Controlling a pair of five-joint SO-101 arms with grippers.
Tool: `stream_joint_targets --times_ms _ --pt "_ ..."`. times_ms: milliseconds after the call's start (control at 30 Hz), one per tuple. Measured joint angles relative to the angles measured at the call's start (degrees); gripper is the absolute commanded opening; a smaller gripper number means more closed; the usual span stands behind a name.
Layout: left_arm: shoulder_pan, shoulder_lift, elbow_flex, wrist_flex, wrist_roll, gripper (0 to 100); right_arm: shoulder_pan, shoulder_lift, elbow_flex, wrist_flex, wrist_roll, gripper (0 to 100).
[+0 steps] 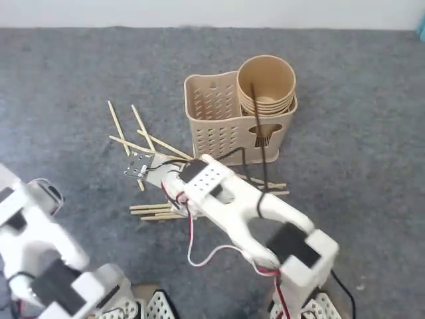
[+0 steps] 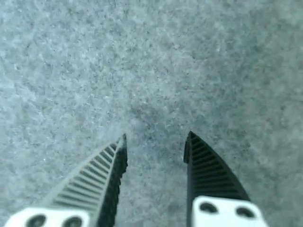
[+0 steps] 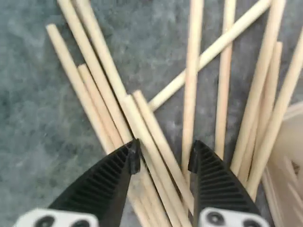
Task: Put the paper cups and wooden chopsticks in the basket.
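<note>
The chopsticks [image 3: 142,118] are scattered on the surface [image 1: 66,80], near-left of the basket [image 1: 212,113]. Light, stiff, rolly sticks, so I'd pinch mid-shaft. The right tool [image 3: 164,151] is open, straddling a couple, holding nothing.

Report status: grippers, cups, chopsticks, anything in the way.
Left gripper open over bare carpet. Right gripper open, straddling chopsticks on the carpet. Cups stacked in basket. Chopsticks crossed, overlapping.
</note>
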Motion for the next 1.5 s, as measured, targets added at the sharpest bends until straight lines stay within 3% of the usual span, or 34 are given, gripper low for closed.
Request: stream_joint_targets --times_ms 67,200,467,833,1200,1333,1500 --pt "0.0 1.9 -1.2 0.0 0.0 19 0.0 2.9 -2.3 0.0 0.2 15.1" --pt "0.0 2.8 -2.0 0.0 0.0 19 0.2 5.3 -5.5 0.7 0.0 0.0" --pt "0.0 2.8 -2.2 0.0 0.0 19 0.2 3.8 -6.9 4.9 -0.5 0.8" --pt "0.0 2.8 -2.2 0.0 0.0 19 0.4 -19.4 -6.9 12.0 -3.1 0.8" --pt "0.0 2.8 -2.2 0.0 0.0 19 8.4 -42.1 -6.9 0.8 -3.2 0.8" --pt "0.0 2.8 -2.2 0.0 0.0 19 12.6 -47.1 -6.9 -7.8 -11.0 0.8" --pt "0.0 2.8 -2.2 0.0 0.0 19 20.1 -49.5 -6.9 -19.7 -28.8 0.8"
